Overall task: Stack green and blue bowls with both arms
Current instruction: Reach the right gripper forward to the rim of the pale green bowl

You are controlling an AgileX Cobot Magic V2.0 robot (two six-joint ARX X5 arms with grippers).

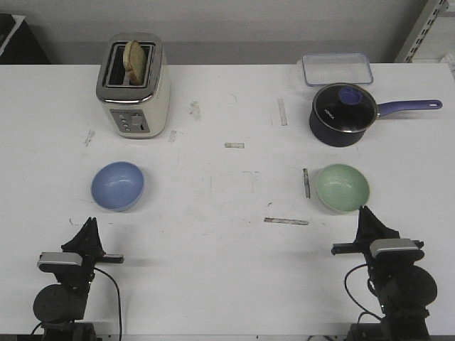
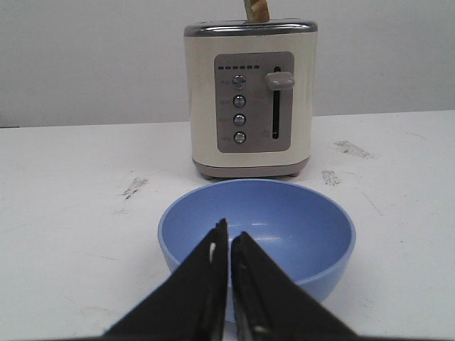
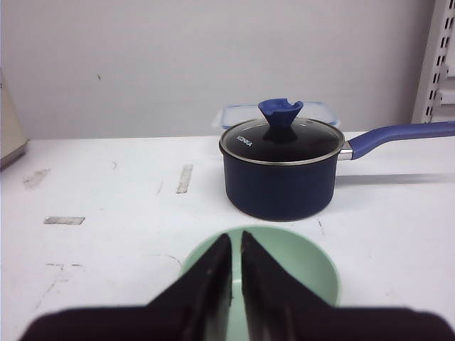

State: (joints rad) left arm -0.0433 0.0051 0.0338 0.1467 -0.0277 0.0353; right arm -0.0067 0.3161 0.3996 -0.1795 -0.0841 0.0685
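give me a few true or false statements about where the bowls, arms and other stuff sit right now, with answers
1. The blue bowl sits in front of the toaster. True.
2. The green bowl is stacked inside the blue bowl. False: they sit apart, green on the right side, blue on the left.
3. The saucepan has its lid on. True.
4. The left gripper grips the blue bowl's rim. False: its fingers are shut together short of the bowl, holding nothing.
5. The right gripper is wide open. False: it is shut.

Black arms (image 1: pixel 67 284); grey wrist blocks (cabled).
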